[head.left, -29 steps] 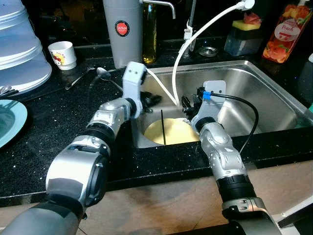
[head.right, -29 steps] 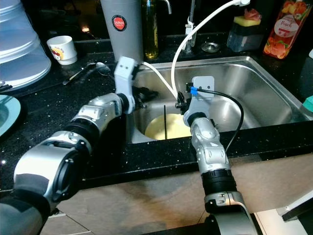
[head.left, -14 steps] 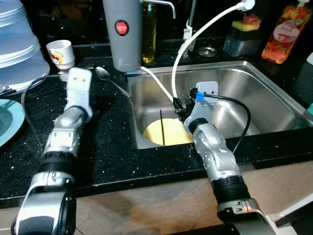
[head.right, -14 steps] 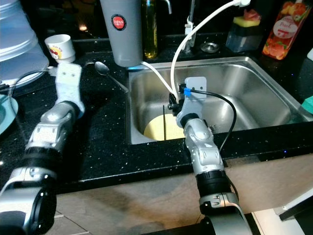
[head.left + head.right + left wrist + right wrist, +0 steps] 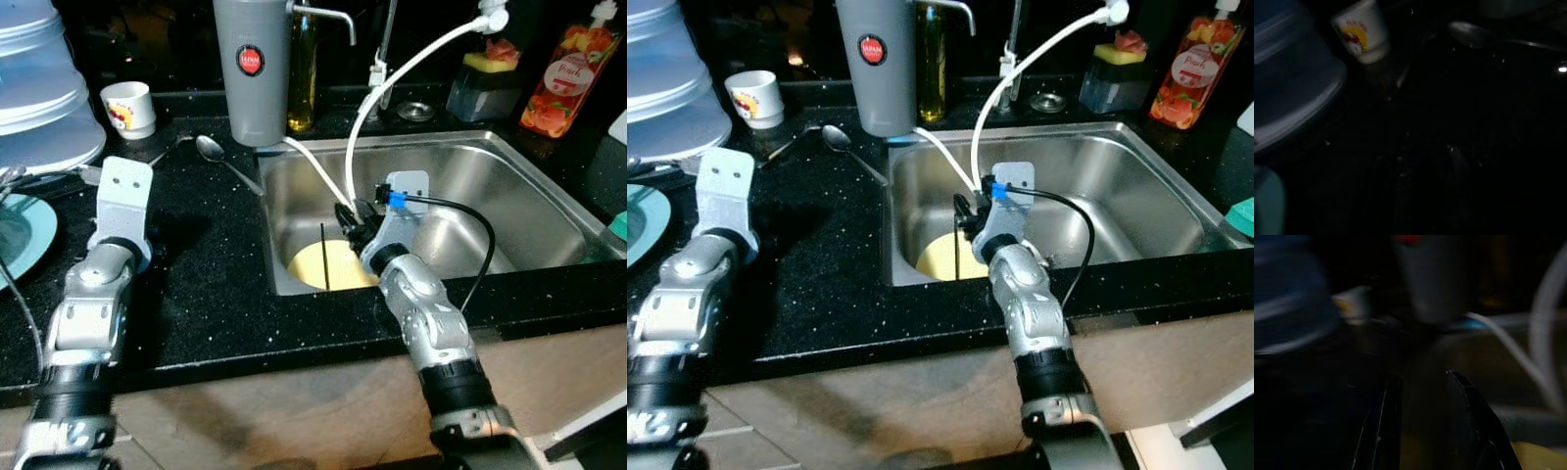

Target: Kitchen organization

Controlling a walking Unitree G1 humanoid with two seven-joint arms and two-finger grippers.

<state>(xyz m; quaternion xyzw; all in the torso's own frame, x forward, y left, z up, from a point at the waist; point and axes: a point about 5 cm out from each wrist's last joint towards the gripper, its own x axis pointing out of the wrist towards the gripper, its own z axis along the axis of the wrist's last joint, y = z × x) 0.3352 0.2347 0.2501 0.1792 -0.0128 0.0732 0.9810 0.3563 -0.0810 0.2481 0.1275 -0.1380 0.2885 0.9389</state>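
Two jaws: the right gripper (image 5: 345, 217) parted, empty, points sideways, the yellow plate (image 5: 333, 266) below; left unclear.

A black speckled worktop (image 5: 216, 284) holds a steel sink (image 5: 509, 196). Near its back edge stand a grey canister (image 5: 253, 69), a small white cup (image 5: 129, 108) and a spoon (image 5: 217, 155). A teal plate (image 5: 22, 230) lies at the left edge.

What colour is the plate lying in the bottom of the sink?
The plate is pale yellow, clearest in the left eye view, beside the right gripper.
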